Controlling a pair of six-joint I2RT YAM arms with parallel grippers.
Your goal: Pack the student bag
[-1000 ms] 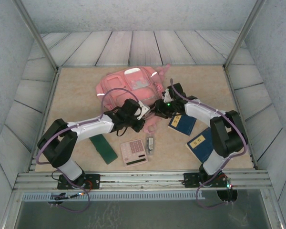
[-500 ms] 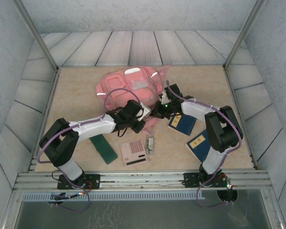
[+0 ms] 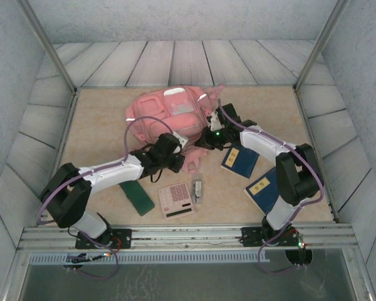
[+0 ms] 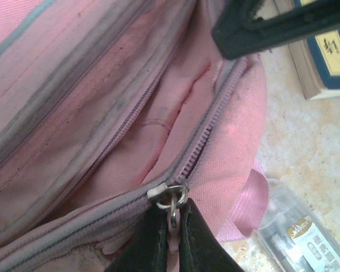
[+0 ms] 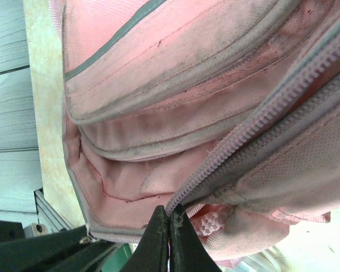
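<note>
Beige tabletop under pink student bag, open zip, pink lining inside.

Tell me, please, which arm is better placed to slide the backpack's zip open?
Left, probably. The left gripper is shut on the zip pull, ready to draw it along. The right gripper pinches the backpack's edge beside the teeth, better suited to anchoring.

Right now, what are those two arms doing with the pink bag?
Both arms are at the student bag. The left gripper is shut on the zipper pull, and the right gripper pinches the bag's edge beside the zipper, holding the compartment partly open. Two blue books, a calculator and a flat green item lie on the table, not yet packed.
</note>
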